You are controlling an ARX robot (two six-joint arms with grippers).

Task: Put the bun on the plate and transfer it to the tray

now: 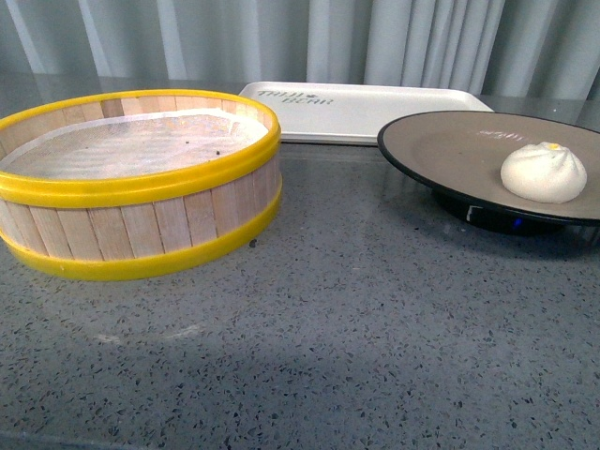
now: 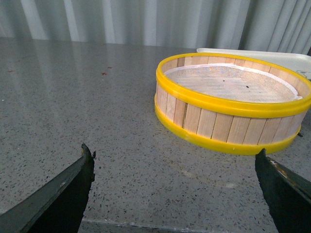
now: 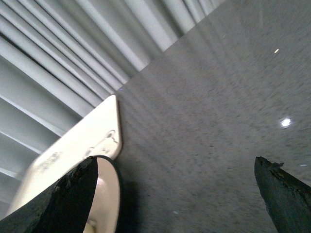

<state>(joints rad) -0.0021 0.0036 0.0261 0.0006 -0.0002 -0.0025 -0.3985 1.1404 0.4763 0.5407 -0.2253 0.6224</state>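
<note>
Left end effector (image 2: 172, 155) wide | right end effector (image 3: 175, 165) wide | 1 bun (image 1: 544, 172) on 1 plate (image 1: 441, 150) | 1 tray (image 1: 375, 108)

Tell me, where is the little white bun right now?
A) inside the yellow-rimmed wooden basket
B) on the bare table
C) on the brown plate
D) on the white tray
C: the front view shows the bun resting on the brown inside of the plate.
</note>
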